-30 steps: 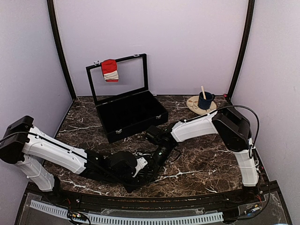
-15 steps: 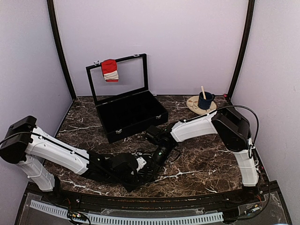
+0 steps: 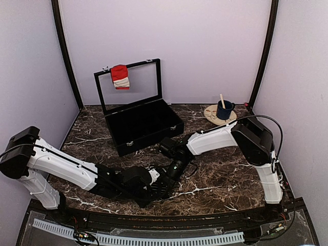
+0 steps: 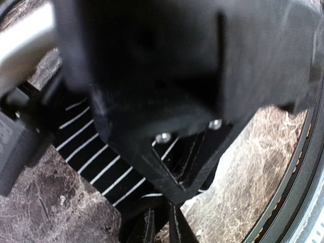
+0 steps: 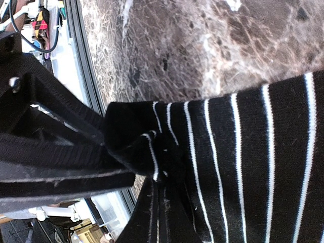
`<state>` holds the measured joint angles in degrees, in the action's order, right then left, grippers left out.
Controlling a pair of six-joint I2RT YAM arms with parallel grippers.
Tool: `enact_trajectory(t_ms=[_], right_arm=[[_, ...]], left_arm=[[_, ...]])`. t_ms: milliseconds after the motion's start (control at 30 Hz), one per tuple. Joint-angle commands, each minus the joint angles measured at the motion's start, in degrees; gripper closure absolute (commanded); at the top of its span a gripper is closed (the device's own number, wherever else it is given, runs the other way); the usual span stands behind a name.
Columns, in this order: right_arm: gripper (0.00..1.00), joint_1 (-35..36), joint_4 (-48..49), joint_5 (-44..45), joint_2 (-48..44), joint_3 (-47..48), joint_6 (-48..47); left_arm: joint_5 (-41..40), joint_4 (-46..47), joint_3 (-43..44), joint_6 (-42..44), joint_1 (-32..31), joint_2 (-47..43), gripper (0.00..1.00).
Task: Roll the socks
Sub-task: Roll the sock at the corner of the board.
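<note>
Right claw [image 5: 157,188] is clamping the bunched end of the black striped sock [image 5: 243,152] at the desk's [image 3: 220,169] 6 o'clock, with the sock's length trailing toward 3 o'clock in the right wrist view. Left claw [image 4: 162,229] is crowding in just beside it, and whether it is gripping cannot be told. Red sock [image 3: 120,77] is hanging on the case lid [image 3: 139,64] at 11 o'clock.

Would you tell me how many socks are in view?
2: a red-and-white sock draped over the black case's open lid, and a black striped sock at the near middle of the table. Others may be hidden.
</note>
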<state>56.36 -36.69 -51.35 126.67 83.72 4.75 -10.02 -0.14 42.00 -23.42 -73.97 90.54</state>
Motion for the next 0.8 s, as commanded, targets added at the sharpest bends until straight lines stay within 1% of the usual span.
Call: enact_trajectory(t_ms=[0, 333, 567, 600, 767], right_arm=[[1.0, -0.35, -1.08, 0.28, 1.3, 0.59, -0.96], [1.0, -0.37, -1.22, 0.5, 1.55, 0.96, -0.89], [1.0, -0.5, -1.22, 1.17, 1.52, 0.92, -0.5], [1.0, -0.54, -1.2, 1.37, 1.48, 0.94, -0.39], [0.91, -1.02, -1.05, 2.41, 1.08, 0.84, 0.28]], left_arm=[[-2.12, -1.26, 1.42, -1.22, 0.62, -0.78, 0.86], [-0.65, -2.06, 1.7, -3.73, 1.3, 1.78, 0.86], [0.94, -2.58, 1.18, -5.91, 1.29, 3.35, 0.88], [1.09, -2.64, 1.09, -6.24, 1.29, 3.52, 0.88], [1.38, -3.53, 0.79, -7.82, 1.29, 4.39, 0.9]])
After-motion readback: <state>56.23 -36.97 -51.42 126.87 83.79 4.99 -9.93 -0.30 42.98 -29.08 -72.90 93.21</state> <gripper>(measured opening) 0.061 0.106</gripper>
